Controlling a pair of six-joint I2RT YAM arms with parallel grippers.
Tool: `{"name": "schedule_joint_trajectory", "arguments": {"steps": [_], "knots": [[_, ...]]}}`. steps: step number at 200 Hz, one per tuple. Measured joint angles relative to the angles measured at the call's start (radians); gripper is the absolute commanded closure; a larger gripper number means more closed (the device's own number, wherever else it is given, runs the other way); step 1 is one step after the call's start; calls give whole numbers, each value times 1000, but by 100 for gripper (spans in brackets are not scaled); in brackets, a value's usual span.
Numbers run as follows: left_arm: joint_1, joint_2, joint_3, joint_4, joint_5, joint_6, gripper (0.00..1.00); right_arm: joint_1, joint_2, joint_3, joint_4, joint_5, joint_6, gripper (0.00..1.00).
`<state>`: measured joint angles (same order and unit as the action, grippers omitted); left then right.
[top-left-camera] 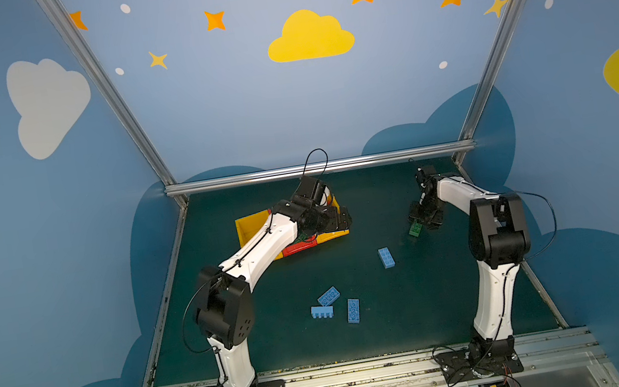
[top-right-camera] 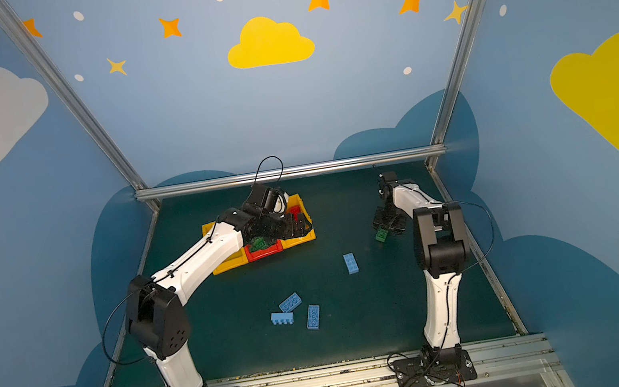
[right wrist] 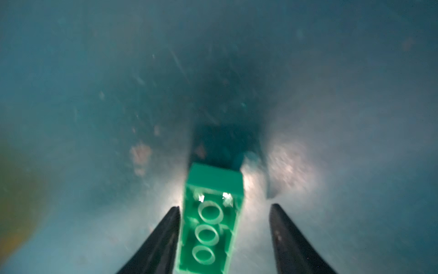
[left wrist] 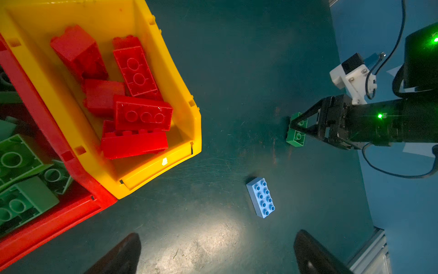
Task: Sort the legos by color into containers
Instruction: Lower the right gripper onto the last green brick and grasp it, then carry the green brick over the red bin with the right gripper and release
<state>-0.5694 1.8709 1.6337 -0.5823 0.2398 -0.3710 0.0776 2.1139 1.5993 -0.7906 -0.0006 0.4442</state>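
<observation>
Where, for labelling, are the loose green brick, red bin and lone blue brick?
loose green brick (left wrist: 295,140): left wrist view, open underside.
red bin (left wrist: 54,220): left wrist view, front wall.
lone blue brick (left wrist: 260,197): left wrist view, studded top.

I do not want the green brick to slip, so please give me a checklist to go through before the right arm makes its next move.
1. Green brick between the right gripper's fingers: ok.
2. Both fingers touching it: not ok, one stands apart.
3. Red bin holds green bricks: ok.
4. Way to that bin free: not ok, left arm hangs over it.
5. Left gripper open, empty: ok.
</observation>
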Motion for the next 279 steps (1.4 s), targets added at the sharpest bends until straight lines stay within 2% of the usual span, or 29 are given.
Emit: {"name": "schedule_joint_trajectory", "arguments": {"steps": [13, 25, 95, 136, 184, 223, 279], "knots": [[1, 5, 2, -8, -4, 0, 0, -1, 10, 9, 0, -10, -4, 75], [5, 9, 6, -17, -6, 1, 0, -1, 14, 22, -6, -21, -2, 79], [79, 9, 2, -43, 0, 0, 0, 7, 15, 51, -38, -74, -3, 81], [145, -16, -77, -28, 17, -5, 0, 47, 14, 89, -73, -122, -3, 81], [251, -147, -253, -14, 16, -23, 0, 187, 12, 228, -82, -230, -2, 80], [319, -297, -386, -6, -3, -34, 0, 341, 28, 453, -62, -335, 3, 79], [385, -459, -515, -40, -68, -45, 0, 513, 219, 754, 11, -440, -4, 78]]}}
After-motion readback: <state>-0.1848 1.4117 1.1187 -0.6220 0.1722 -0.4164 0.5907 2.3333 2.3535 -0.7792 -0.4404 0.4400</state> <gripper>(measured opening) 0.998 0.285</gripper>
